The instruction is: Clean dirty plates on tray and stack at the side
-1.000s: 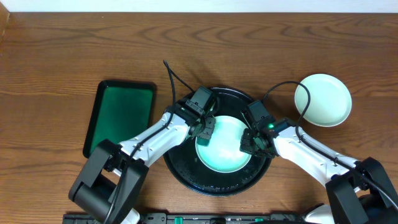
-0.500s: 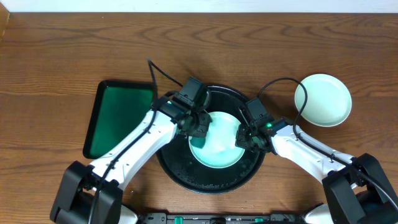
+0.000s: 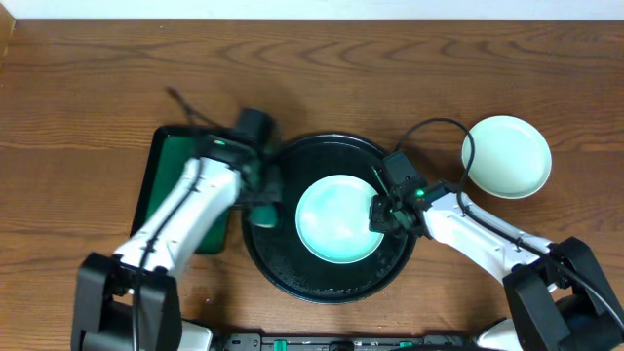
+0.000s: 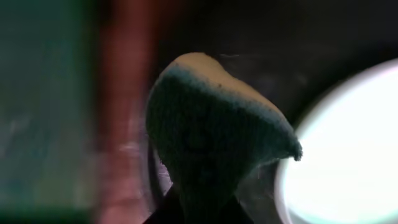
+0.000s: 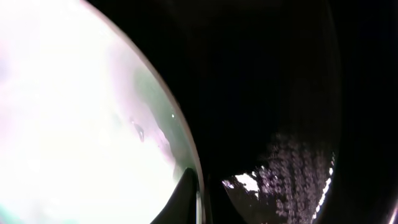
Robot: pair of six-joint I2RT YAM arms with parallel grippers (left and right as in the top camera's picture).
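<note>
The right gripper (image 3: 380, 214) pinches the pale mint round plate (image 3: 336, 219), seemingly steadying it; the left gripper (image 3: 261, 203) clamps a teal foam sponge (image 4: 211, 130) alongside.

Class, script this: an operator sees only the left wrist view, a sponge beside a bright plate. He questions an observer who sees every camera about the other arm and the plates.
Operator: What is the right arm doing?
Observer: The right pincer grips the plate at its right rim.
Operator: Where does that plate sit?
Observer: In the middle of the black tray.
Operator: Any other plates?
Observer: A second plate lies on the table, right of the tray, apart from it.
</note>
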